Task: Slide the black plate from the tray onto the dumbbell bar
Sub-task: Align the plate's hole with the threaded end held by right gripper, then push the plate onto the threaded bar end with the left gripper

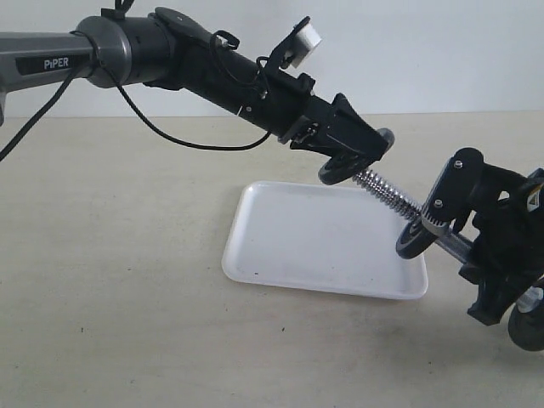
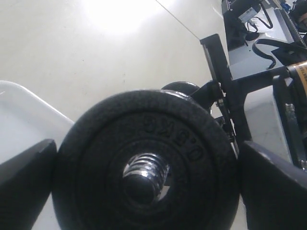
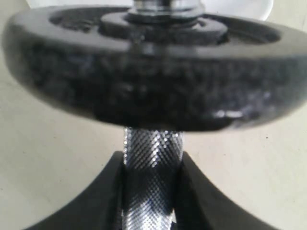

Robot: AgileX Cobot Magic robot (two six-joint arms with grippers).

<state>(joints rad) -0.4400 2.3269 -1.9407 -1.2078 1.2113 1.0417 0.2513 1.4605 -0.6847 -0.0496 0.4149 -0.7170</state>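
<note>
Upper centre of ext. view: 1 black plate (image 1: 334, 174), seen edge-on, up in the air over the upper-right corner of the tray (image 1: 280, 246) and clear of it. It sits at the upper-left tip of the dumbbell bar (image 1: 387, 197).

Counts:
- 2 arms, 2 grippers, 1 tray, 1 bar.
- 3 dark discs in ext. view: the small plate, a larger disc (image 1: 413, 244) on the bar at mid right, and a third dark round shape (image 1: 529, 330) at the lower-right edge, partly cut off.

L gripper (image 1: 357, 157) comes in from upper left. Jaws stand wide and are clamped on the plate's rim. In L wrist view the fingers (image 2: 26, 187) sit on opp. sides of the plate, and the bar's threaded end shows inside the centre hole.

R gripper (image 1: 476, 261), at right of ext. view, is closed narrow on the bar's knurled shaft. In R wrist view its fingers (image 3: 96, 201) press the shaft from both sides, just beside the larger disc. The bar slopes from lower right up to upper left.

Writing:
- "PiPER" (image 1: 64, 63) in white on the L arm, upper left.
- Plate face has raised chars near the hole, upside down in L wrist view. Can't read them w/ certainty.
</note>
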